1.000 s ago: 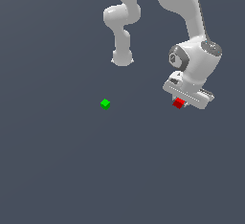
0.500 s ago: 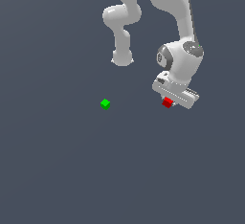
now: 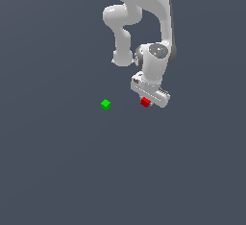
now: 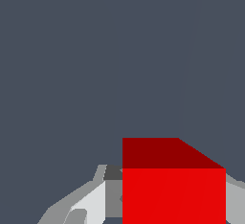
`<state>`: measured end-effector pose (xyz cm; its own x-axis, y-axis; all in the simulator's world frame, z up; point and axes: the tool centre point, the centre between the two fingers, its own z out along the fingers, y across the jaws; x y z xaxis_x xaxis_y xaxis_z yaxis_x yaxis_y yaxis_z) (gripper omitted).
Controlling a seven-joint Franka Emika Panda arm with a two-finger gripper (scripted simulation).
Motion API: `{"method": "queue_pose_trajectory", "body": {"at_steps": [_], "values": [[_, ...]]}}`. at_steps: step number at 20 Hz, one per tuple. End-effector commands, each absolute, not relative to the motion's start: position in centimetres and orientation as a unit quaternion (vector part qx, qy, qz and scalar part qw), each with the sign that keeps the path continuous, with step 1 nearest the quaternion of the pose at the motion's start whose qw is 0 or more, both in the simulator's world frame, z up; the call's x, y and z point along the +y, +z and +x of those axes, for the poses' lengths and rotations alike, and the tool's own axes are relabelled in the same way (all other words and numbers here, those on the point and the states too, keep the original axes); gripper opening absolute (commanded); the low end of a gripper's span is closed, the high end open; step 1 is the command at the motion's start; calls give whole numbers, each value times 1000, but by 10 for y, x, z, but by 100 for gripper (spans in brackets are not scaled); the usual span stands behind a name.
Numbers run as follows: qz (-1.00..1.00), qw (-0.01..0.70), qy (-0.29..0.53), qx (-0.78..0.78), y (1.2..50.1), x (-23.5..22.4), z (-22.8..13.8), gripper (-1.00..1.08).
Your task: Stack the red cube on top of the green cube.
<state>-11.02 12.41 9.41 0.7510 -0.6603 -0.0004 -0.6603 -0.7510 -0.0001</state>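
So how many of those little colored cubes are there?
2. The red cube is clamped in the gripper, at the lower right of the wrist view. The green cube sits alone on the floor, toward the exterior view's left. No others show.

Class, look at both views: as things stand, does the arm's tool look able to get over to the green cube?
Probably yes. The tool holds the red cube, and the green cube sits apart toward the exterior view's left, with nothing showing between them. The wrist view does not show the green cube.
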Motion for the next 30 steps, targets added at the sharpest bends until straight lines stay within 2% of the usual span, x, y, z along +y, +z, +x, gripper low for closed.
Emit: {"method": "queue_pose_trajectory", "body": {"at_steps": [1,15,23,30], "values": [[-936,0,0,353,90,93,-116,-100],[-936,0,0,353,69,-53,-137,-100],[-936,0,0,353,63,-94,-141,-100],[-936,0,0,353,62,-102,-141,-100]]}}
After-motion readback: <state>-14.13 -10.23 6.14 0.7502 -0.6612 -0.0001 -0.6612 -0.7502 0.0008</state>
